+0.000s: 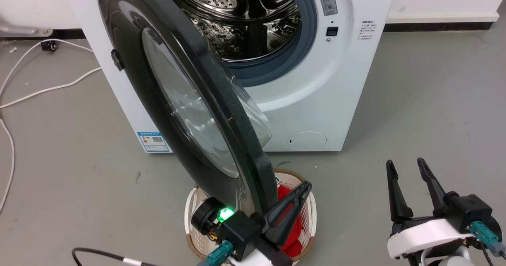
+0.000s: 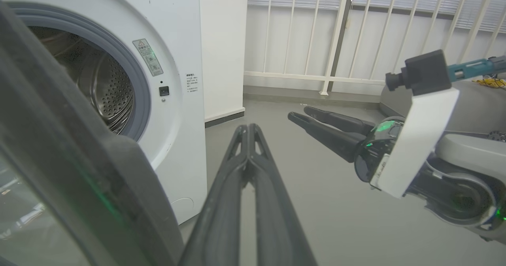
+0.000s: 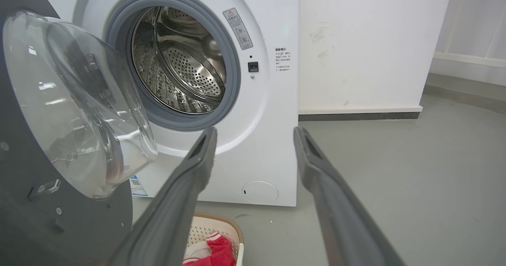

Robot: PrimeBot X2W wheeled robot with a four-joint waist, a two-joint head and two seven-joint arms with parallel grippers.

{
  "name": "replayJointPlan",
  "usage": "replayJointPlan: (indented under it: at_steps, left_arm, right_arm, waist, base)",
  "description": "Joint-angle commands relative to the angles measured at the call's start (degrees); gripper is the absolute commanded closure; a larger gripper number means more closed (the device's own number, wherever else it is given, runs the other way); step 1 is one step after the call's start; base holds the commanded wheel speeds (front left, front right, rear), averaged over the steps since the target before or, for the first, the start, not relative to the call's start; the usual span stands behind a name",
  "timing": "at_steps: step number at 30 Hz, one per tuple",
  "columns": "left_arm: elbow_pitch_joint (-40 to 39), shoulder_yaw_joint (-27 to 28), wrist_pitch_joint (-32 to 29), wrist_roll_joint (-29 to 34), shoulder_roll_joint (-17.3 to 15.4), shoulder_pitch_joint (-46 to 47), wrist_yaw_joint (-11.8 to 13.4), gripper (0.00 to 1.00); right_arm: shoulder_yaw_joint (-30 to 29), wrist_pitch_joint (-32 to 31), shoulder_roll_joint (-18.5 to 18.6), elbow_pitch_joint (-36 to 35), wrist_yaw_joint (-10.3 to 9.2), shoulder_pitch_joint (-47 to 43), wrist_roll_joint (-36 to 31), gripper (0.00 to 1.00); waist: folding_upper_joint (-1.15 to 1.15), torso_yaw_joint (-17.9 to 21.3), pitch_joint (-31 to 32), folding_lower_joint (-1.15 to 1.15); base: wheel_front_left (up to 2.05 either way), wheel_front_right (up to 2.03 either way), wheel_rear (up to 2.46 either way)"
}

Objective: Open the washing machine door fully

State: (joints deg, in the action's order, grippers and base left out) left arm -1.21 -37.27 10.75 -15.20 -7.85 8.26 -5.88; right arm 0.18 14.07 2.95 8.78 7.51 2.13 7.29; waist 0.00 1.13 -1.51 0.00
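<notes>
One door point(image 1: 185, 112) ajar, one left end effector point(image 1: 303, 189), one right end effector point(image 1: 406, 163).

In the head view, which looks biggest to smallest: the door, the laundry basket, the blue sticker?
1. door, by far, though it also stands close to the camera
2. laundry basket, partly hidden behind it
3. blue sticker

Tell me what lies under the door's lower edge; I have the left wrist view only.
Observer: A white basket with red cloth in it stands on the floor there.
Operator: Report the right claw's state.
Observer: The right claw is open and empty.
Operator: Describe the door's middle.
Observer: A clear glass bowl bulges from it toward the drum.
</notes>
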Motion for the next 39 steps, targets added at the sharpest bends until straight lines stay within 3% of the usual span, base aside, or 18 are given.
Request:
replayJointPlan:
  at_steps: [1,9,26,39]
  left_arm:
    - [0.7,0.3,0.5,-0.1,0.5,1.0,0.4,1.00]
    - [5.8,1.5,2.5,-0.8,1.9,4.2,1.0,1.00]
    - [11.5,4.4,3.9,-2.1,1.5,4.0,3.5,1.00]
    - [7.7,6.1,3.2,-1.7,-1.4,-2.0,8.4,1.00]
  right_arm:
    - [0.1,-0.1,-0.1,0.1,-0.04,0.6,0.2,0.00]
    - [0.5,-0.1,-0.1,1.0,-0.04,0.8,1.1,0.00]
    - [0.9,-0.6,-0.1,2.3,-0.03,0.8,2.4,0.00]
    - [0.8,-1.1,-0.2,2.7,-0.03,-1.0,2.7,0.00]
  waist:
    - [0.00,0.1,-0.1,0.00]
    - [0.00,0.9,-0.2,0.00]
    - [0.00,0.4,0.0,0.00]
    - [0.00,-1.0,1.1,0.00]
  base:
    - [0.00,0.00,0.00]
    - [0.00,0.00,0.00]
    - [0.00,0.00,0.00]
    - [0.00,0.00,0.00]
